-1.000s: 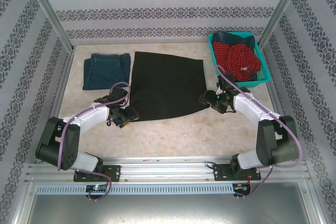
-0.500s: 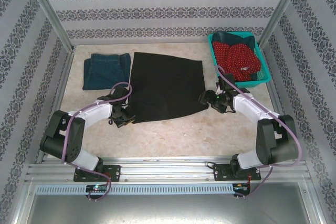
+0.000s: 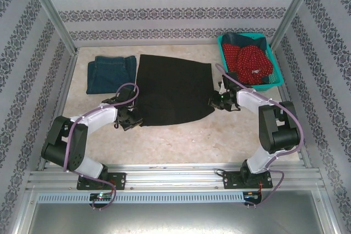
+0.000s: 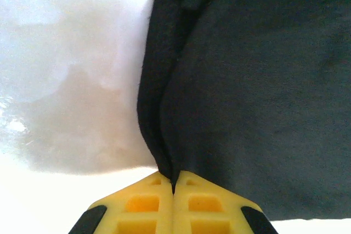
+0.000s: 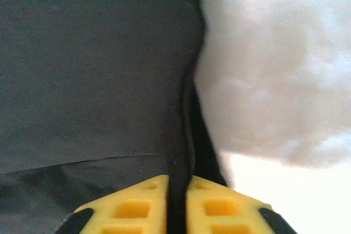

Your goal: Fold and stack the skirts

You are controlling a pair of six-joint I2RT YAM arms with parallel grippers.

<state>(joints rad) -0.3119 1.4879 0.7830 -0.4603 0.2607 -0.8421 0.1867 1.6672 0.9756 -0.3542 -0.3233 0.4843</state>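
Pinches black skirt (image 3: 173, 89), spread mid-desk (image 3: 192, 141), at near-left corner with left gripper (image 3: 134, 121) and right edge with right gripper (image 3: 213, 102), both clenched on cloth; sits closer in than a second ago, likely readies first fold

Damask-striped walls (image 3: 175, 9) enclose a pale marbled tabletop (image 3: 181, 141)

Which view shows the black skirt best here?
Top external: the whole black skirt lies spread on the table. Each wrist view gives a close-up of one edge, pinched by the left end effector or the right end effector.
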